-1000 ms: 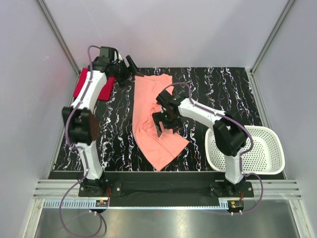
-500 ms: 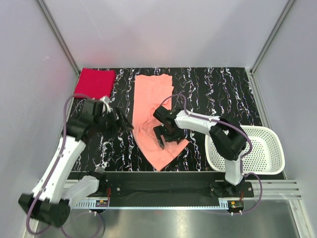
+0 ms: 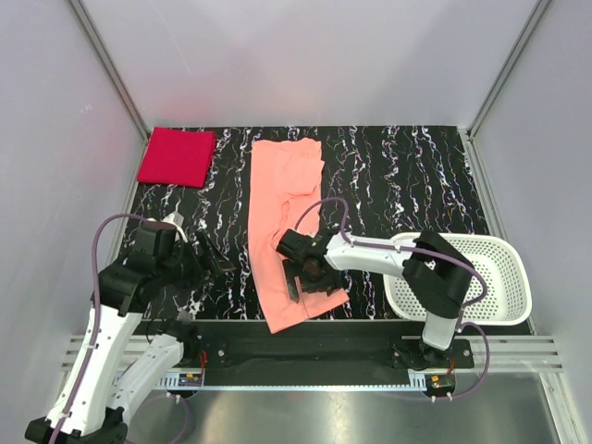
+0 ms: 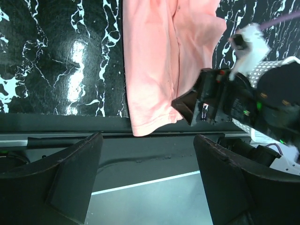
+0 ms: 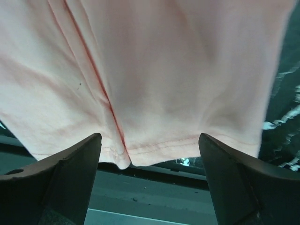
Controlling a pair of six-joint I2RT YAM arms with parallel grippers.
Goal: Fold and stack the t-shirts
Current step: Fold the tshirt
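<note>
The salmon t-shirt (image 3: 282, 203) lies as a long strip down the middle of the black marbled table, its near hem hanging over the front edge. The crimson t-shirt (image 3: 176, 155) is a folded rectangle at the far left corner. My right gripper (image 3: 303, 280) is open, low over the salmon shirt's near end; in the right wrist view (image 5: 152, 183) the hem (image 5: 187, 143) lies just beyond the fingertips. My left gripper (image 3: 220, 262) is open and empty, left of the salmon shirt (image 4: 154, 70), and points at the front edge (image 4: 150, 183).
A white perforated basket (image 3: 481, 239) stands at the near right, beside the right arm. The table's front edge and a metal rail (image 3: 314, 356) run just below the shirt's hem. White walls close in the left, back and right sides.
My left arm swung back from the crimson shirt at the far left corner to the near left. My right gripper moved toward the front edge, and the salmon shirt's near end shifted with it.
</note>
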